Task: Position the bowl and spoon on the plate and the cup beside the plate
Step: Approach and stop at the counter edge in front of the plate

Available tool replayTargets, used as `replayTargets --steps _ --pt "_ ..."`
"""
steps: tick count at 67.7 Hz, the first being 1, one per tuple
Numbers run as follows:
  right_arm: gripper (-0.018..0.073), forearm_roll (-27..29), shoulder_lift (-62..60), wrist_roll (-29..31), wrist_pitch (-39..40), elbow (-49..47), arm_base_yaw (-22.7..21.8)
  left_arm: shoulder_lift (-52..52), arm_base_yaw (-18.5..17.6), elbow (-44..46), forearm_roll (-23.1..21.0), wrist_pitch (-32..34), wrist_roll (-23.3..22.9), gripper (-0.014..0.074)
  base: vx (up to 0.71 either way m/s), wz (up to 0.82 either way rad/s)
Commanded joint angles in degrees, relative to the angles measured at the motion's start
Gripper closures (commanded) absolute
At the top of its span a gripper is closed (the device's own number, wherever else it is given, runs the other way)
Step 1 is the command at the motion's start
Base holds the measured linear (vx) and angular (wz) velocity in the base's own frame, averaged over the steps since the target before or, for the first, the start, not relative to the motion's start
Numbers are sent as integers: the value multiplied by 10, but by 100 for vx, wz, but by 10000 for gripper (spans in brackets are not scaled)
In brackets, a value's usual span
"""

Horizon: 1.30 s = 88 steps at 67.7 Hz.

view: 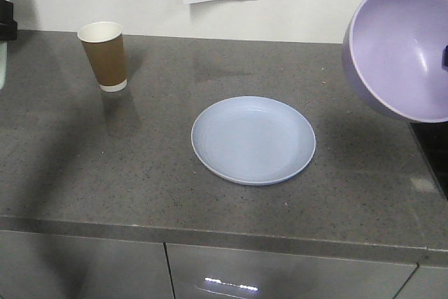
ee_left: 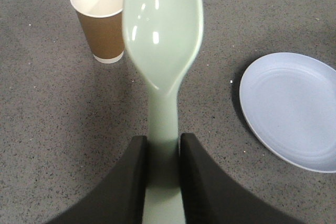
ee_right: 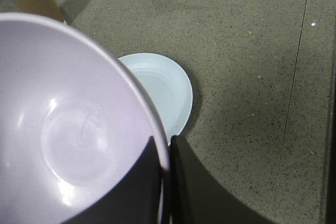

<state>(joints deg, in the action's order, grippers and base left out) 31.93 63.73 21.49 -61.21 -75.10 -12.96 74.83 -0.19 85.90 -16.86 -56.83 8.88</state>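
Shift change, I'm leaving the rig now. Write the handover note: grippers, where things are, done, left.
Left gripper: shut on the handle of the short mint-white plastic spoon, held above the grey speckled counter.
Right gripper: shut on the rim of the round lavender plastic bowl, tilted in the air.
Round pale blue shallow plate: bare, mid-counter.
Tapered brown paper cup: upright, back left, apart from the plate.
Done: spoon and bowl are in hand.
Left: bowl and spoon onto plate, cup beside it.

A kitchen, by its speckled grey stone countertop (view: 105,166) over glossy cabinet doors (view: 280,274).
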Motion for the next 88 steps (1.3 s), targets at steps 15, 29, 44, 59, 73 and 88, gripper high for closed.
replayTargets --steps 15,29,44,59,73,88 --pt "566 23 -10 6 30 -18 0 -15 -1 15 -14 32 0 603 5 0" --pt "566 23 -10 6 30 -18 0 -15 -1 15 -14 32 0 603 5 -4" --pt "566 23 -10 6 30 -18 0 -15 -1 15 -14 32 0 603 5 -2" --pt "566 23 -10 6 30 -18 0 -15 -1 15 -14 32 0 603 5 -1" --pt "566 23 -10 6 30 -18 0 -15 -1 15 -14 32 0 603 5 -2" --pt "566 23 -10 6 30 -18 0 -15 -1 15 -14 32 0 603 4 -1"
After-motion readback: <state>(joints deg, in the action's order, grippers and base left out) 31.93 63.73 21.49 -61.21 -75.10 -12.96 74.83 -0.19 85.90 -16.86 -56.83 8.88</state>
